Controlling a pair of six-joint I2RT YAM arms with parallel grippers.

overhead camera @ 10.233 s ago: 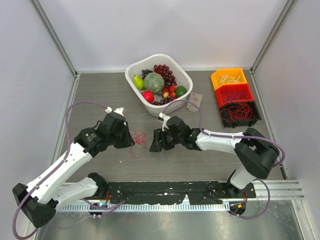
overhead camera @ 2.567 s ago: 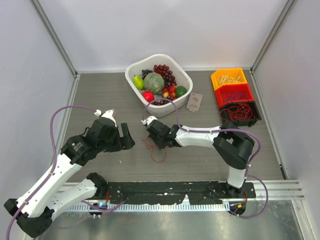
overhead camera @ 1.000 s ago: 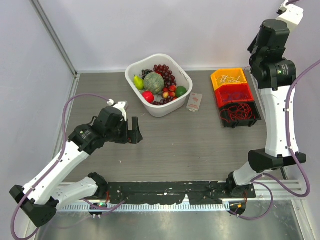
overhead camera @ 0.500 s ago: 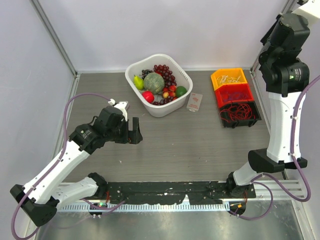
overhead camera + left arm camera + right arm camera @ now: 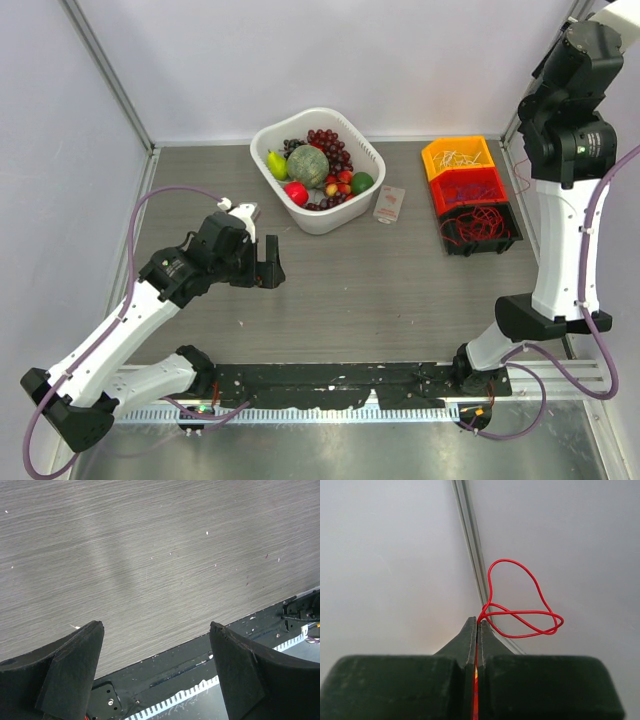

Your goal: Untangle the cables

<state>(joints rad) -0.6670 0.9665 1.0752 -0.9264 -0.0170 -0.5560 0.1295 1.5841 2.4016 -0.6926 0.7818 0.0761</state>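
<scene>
In right pincer (image 5: 477, 625), thin looped red cable (image 5: 507, 560)

Left gripper (image 5: 155, 626) spread, right gripper (image 5: 477, 622) pinched, seemingly aloft

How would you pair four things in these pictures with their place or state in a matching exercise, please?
Things:
1. left gripper
2. right gripper
3. white basket
4. orange bin

Place or state:
a. shut on the red cable
b. holds fruit
c. open above the table
d. holds white cables

Pairs: 1-c, 2-a, 3-b, 4-d.
</scene>
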